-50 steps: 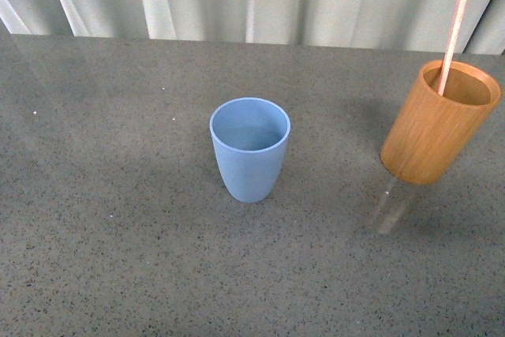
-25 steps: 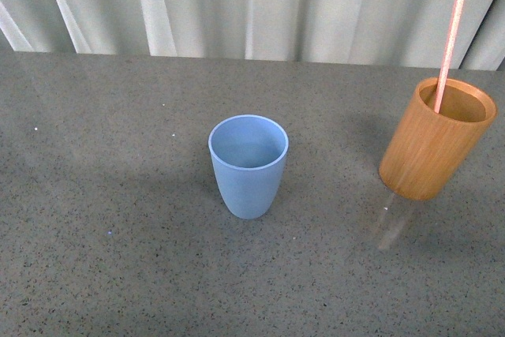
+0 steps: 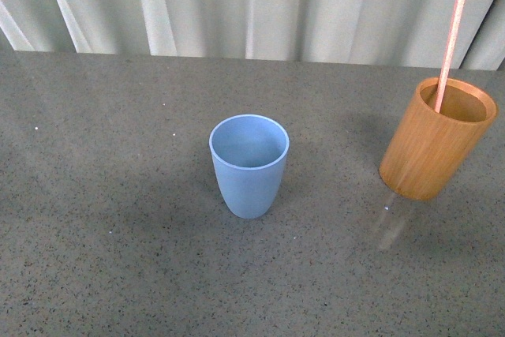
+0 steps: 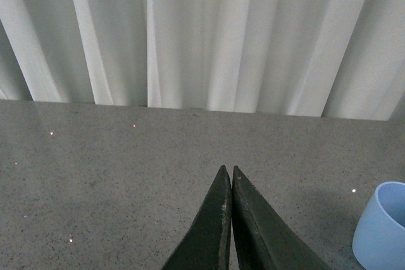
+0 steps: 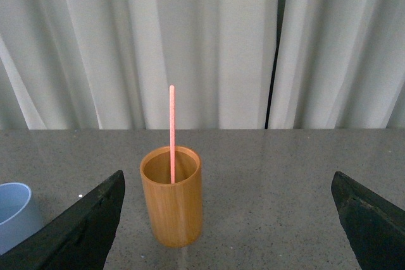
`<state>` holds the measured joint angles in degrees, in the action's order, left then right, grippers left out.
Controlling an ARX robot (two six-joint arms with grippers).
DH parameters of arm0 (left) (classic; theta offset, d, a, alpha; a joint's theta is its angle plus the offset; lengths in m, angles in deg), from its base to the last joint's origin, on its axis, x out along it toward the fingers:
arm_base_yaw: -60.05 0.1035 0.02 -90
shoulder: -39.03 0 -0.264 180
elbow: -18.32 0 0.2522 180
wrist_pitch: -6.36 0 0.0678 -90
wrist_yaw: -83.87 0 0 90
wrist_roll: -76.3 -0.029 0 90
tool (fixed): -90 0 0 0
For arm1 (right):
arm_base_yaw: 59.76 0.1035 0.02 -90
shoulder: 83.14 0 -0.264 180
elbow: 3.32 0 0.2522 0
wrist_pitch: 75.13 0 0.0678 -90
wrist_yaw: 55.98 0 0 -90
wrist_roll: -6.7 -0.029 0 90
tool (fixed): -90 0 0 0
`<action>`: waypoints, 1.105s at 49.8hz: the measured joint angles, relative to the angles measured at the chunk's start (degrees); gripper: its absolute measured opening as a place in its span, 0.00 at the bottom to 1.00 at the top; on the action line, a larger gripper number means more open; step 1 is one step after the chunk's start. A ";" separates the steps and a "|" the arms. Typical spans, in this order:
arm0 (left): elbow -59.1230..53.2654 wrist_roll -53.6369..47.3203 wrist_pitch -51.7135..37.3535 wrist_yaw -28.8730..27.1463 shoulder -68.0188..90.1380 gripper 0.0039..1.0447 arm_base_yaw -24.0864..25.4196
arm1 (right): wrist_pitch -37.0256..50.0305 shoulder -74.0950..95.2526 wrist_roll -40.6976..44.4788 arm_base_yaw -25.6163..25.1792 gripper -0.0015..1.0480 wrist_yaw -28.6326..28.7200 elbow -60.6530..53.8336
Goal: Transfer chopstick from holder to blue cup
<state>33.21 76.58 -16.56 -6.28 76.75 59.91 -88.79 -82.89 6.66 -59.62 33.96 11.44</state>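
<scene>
The chopstick [image 3: 450,49] stands leaning in the holder [image 3: 430,151], well apart from the blue cup [image 3: 248,171] on the table [image 3: 102,226], so the right fingers [image 5: 88,226], spread wide facing it, seem readied to grasp, while the left fingers [image 4: 218,219] sit pressed together.

No text, label, brand, number or sign can be read in any of the views. The blue cup [image 3: 248,165], the holder [image 3: 436,138] and the chopstick [image 3: 449,45] show plain sides, and neither the speckled surface [image 3: 110,258] nor the curtain [image 3: 252,5] beyond its far edge bears writing.
</scene>
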 joint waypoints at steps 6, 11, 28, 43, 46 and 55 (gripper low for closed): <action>-0.02 -0.02 3.54 0.00 -4.09 0.03 0.00 | 0.00 0.00 0.00 0.00 0.90 -0.02 0.00; -0.04 0.00 6.29 0.00 -6.93 0.03 0.00 | 0.00 0.00 0.00 0.00 0.90 -0.02 0.00; -0.07 0.00 14.45 0.00 -15.61 0.03 0.00 | -0.02 0.00 0.00 0.00 0.90 0.00 0.00; -0.07 0.00 21.68 0.00 -22.91 0.03 0.00 | 0.00 0.00 0.00 0.00 0.90 0.00 0.00; -0.07 0.00 22.53 0.00 -23.80 0.03 0.00 | -0.02 0.00 0.00 0.00 0.90 0.00 0.00; -0.07 0.00 25.59 0.00 -26.82 0.03 0.00 | 0.00 0.00 0.00 0.00 0.90 0.00 0.00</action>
<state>33.14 76.58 9.03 -6.28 49.93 59.91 -88.79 -82.89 6.66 -59.62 33.96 11.44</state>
